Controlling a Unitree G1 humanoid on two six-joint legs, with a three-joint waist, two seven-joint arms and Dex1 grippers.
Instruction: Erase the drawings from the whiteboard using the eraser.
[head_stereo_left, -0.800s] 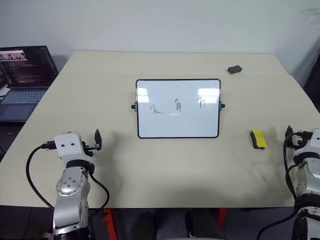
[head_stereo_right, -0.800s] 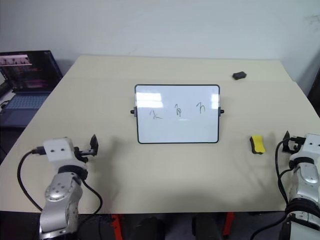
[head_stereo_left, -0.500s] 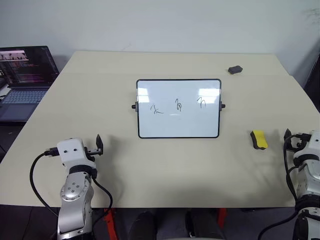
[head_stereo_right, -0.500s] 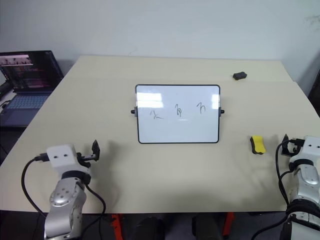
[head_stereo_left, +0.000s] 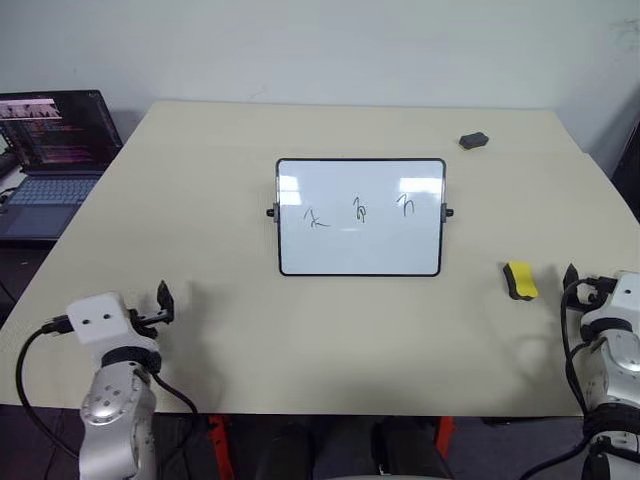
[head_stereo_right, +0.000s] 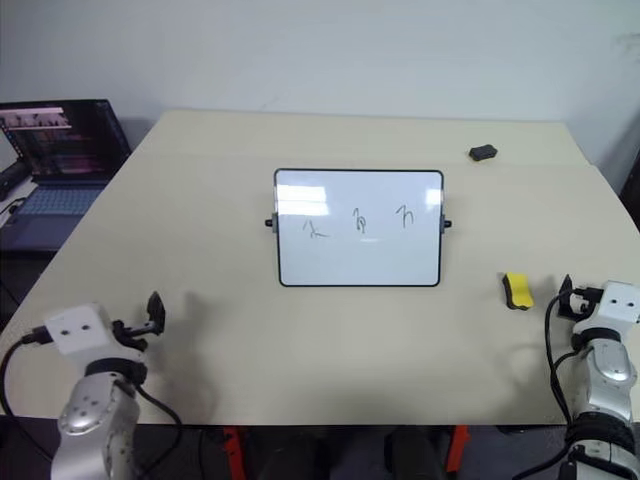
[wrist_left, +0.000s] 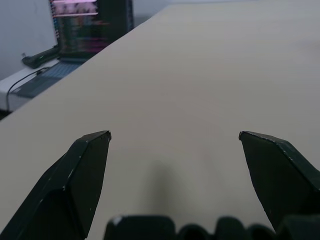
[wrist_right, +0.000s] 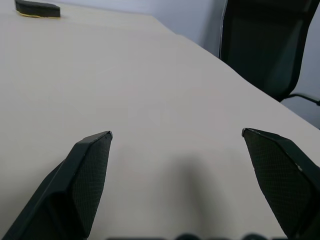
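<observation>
The whiteboard (head_stereo_left: 360, 245) stands in the middle of the table, white with a thin black frame. Three small dark drawings (head_stereo_left: 360, 209) run in a row across its upper half. To the board's right, near the table's right edge, lies the yellow eraser (head_stereo_left: 518, 280). My right gripper (head_stereo_left: 572, 274) hovers just right of the eraser, apart from it, and its fingers (wrist_right: 90, 165) stand open over bare table. My left gripper (head_stereo_left: 164, 300) is at the near left corner, far from the board, also open with nothing between its fingers (wrist_left: 85, 170).
An open laptop (head_stereo_left: 52, 140) sits off the table's left side. A small dark grey lump (head_stereo_left: 473, 141) lies at the far right of the table. A black chair (wrist_right: 270, 45) stands beyond the table's right edge.
My left arm has drawn back and to the left, toward the table's near left corner. The right gripper has moved slightly toward the near edge; the eraser and board have stayed put.
</observation>
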